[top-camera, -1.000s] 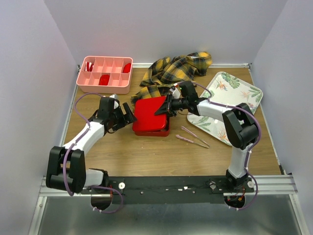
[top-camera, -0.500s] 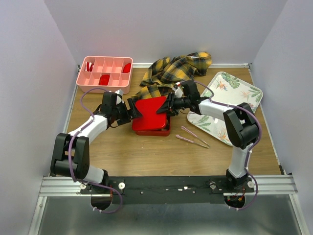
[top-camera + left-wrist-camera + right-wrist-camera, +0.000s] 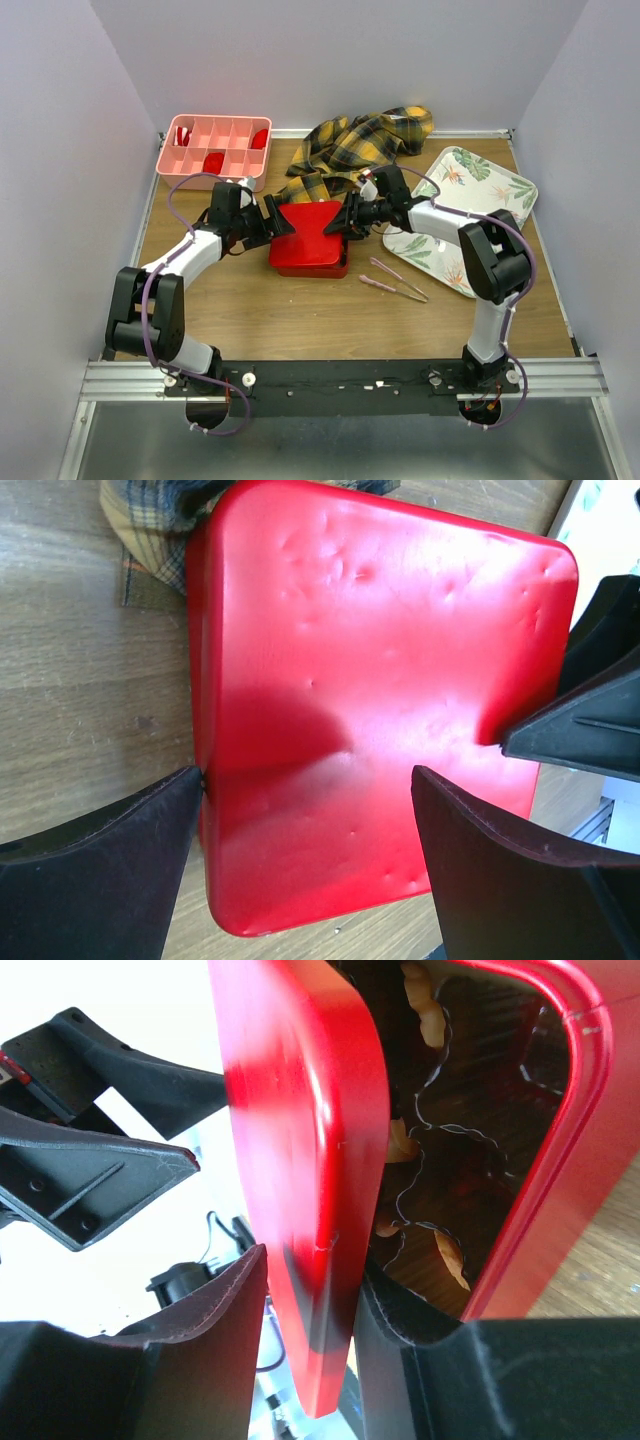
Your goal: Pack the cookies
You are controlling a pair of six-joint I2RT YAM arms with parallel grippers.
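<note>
- Pink gridded box (image 3: 210, 183), at ten o'clock on the desk, holds a few dark-red pieces (image 3: 212, 162).
- Left tool (image 3: 277, 222), fingers spread wide, flanks the raised lid (image 3: 312, 218) from nine o'clock.
- Red tin (image 3: 305, 256), desk centre, holds orange cookies (image 3: 432, 1018). They are probably light and brittle, so pinch gently by the rims.
- Right tool (image 3: 343, 216) straddles the lid's three o'clock edge; I cannot tell if it is clamped.

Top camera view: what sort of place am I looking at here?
Probably a robot test cell: plain walls box in a wooden tabletop, two robot arms are bolted to a metal rail, and props like a red tin lie about.
</note>
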